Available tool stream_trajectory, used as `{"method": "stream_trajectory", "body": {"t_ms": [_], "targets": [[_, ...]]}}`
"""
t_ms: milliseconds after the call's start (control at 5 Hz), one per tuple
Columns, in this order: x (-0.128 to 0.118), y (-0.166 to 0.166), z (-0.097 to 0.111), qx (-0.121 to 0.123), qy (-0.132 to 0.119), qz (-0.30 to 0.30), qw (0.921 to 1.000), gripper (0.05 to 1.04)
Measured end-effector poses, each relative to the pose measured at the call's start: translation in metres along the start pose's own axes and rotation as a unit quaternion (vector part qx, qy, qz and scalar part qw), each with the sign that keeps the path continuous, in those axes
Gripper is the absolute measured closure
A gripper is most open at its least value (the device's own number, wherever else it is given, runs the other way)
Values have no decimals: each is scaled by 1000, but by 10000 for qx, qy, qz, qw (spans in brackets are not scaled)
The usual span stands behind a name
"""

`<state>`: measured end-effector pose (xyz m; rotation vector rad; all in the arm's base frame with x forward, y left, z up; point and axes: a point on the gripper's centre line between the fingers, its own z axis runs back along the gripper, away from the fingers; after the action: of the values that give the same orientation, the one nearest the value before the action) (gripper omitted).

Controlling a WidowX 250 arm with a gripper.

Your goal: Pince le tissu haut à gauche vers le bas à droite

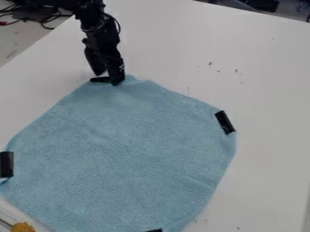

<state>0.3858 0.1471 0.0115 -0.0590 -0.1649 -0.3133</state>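
while one pincer (108, 79) hangs at top corner, two fingers parted — one blue cloth (121, 145) bears four black strips (225, 122)

- White table (272, 68) is carrying everything noted here; its surface is looking smooth and pale.
- Light blue cloth (121, 149) is lying spread out, nearly flat, corners rounded, faint creases showing.
- Black strip (225, 122) is sitting on the cloth's right edge, slanting; second strip (6, 164) is standing out at its left edge, third strip (154, 230) at the bottom.
- Small dark specks (237, 71) are dotting the bare tabletop beyond the cloth's upper right side.
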Motion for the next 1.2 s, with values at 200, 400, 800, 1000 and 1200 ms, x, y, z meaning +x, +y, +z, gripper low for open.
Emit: {"method": "stream_trajectory", "body": {"t_ms": [200,400,800,1000,1200], "targets": [[2,6,-1,-14,48,-4,10000,130],[6,12,-3,-17,32,-28,10000,402],[6,14,-4,-44,17,-24,10000,903],[8,15,-2,44,56,-153,9999,1007],[19,15,2,278,103,-454,9985,1025]]}}
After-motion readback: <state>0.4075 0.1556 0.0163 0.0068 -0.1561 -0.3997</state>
